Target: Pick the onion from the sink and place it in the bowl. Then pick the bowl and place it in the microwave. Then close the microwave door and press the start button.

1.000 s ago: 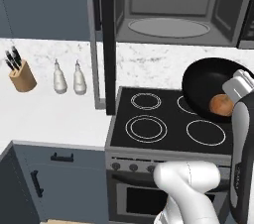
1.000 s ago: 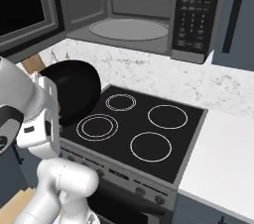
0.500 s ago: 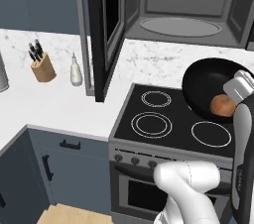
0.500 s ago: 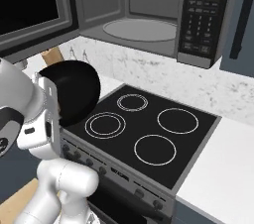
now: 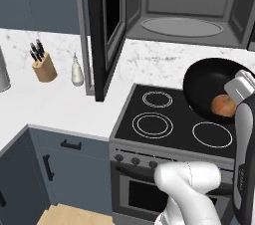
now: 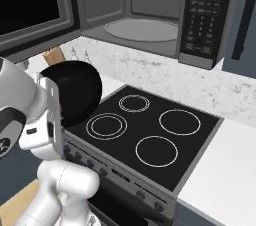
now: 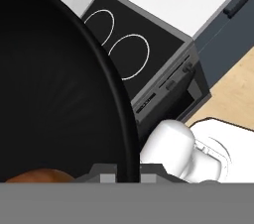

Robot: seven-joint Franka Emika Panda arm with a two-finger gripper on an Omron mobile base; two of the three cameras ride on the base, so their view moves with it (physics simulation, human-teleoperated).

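Note:
The black bowl (image 5: 211,85) hangs tilted above the stove's right side, with the orange-brown onion (image 5: 224,105) lying inside at its lower edge. My gripper (image 5: 236,92) is shut on the bowl's rim. In the hand view the bowl (image 7: 49,89) takes up the left half, the onion (image 7: 35,176) peeks in at the bottom, and my gripper (image 7: 124,174) pinches the rim. The microwave (image 5: 185,24) stands open above the counter with its pale turntable (image 6: 141,29) bare. Its door (image 5: 106,26) is swung out to the left. The sink is out of view.
A black stove top (image 6: 146,129) with ring burners lies below the bowl, over an oven front (image 5: 149,191). A knife block (image 5: 43,64) and a pale bottle (image 5: 76,70) stand on the marble counter (image 5: 55,104). The keypad (image 6: 201,14) faces out at right.
The whole picture has shifted: the base has driven, so microwave, stove and knife block sit further right in the left base view. The bowl with the onion stays in my grip.

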